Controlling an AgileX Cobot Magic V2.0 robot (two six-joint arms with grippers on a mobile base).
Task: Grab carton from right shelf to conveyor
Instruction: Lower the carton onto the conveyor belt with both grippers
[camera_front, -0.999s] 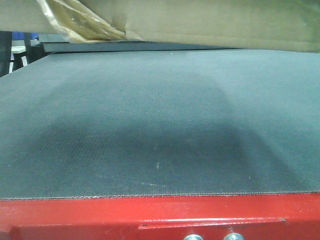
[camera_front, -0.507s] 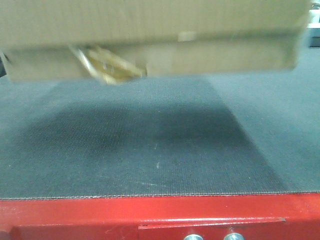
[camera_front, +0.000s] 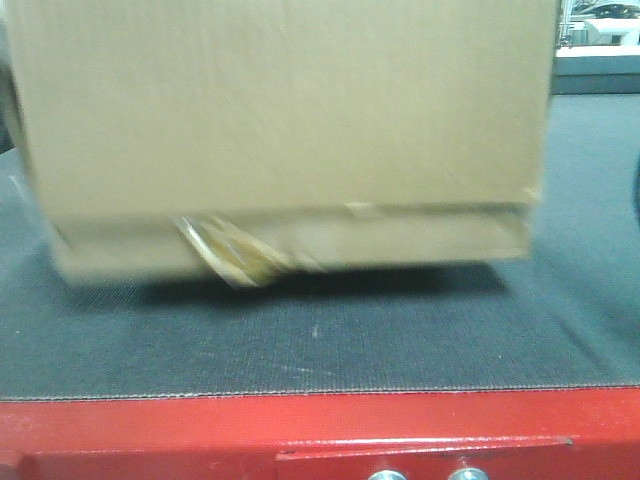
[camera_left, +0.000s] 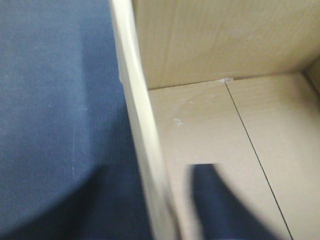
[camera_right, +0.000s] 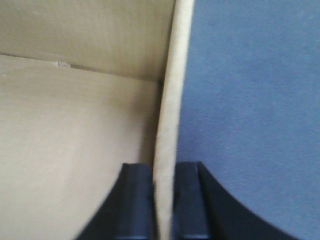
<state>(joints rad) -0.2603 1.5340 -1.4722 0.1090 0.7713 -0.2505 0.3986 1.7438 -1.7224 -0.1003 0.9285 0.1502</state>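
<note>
I see the plain tan-brown corrugated cardboard carton (camera_front: 280, 110) w/ faint fine ribbing and a yellowish clear tape strip (camera_front: 235, 255) at its bottom edge. The flat conveyor belt (camera_front: 400, 340) is dark grey w/ fine woven texture. Its glossy metal frame (camera_front: 200, 430) is red w/ silver bolts (camera_front: 467, 473). On wrist cam the right gripper (camera_right: 165, 200) is black.

The carton (camera_front: 280, 110) is matt brown ribbed cardboard, its wall pinched between the smooth black right jaws; glossy yellowish tape (camera_front: 235, 255) hangs off it. Outside the jaws the belt (camera_right: 250, 100) is dark grey, matt and woven-rough, edged by a glossy red metal frame (camera_front: 200, 430) with shiny silver bolts (camera_front: 465, 474).
</note>
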